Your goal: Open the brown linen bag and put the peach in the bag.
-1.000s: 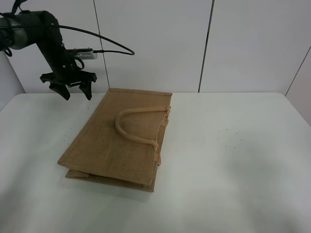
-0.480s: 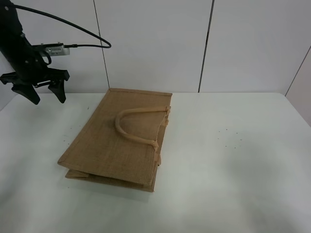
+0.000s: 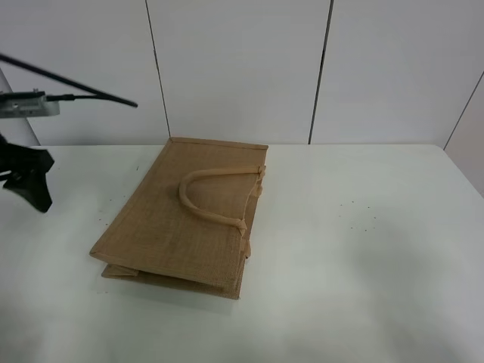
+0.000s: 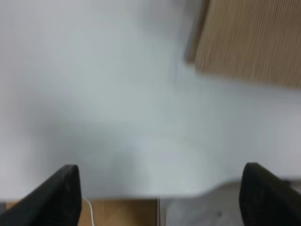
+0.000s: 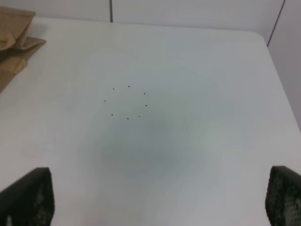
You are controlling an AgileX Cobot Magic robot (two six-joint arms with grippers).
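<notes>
Flat on the table (image 3: 378,265) lies the brown linen bag (image 3: 189,215) — closed; left gripper (image 4: 160,197) spread wide at far left; right gripper (image 5: 160,200) likewise spread, empty.

In the exterior high view the left gripper (image 3: 26,178) is cut off by the picture's edge: only one dark finger and part of its mount show, and its arm lies outside the picture. The left wrist view is blurred; the brown linen bag (image 4: 249,42) appears there only as a soft-edged corner running out of the picture. In the right wrist view only a folded corner of the bag (image 5: 16,42) shows. The right gripper (image 5: 160,197) shows just two dark tips at the picture's corners.
</notes>
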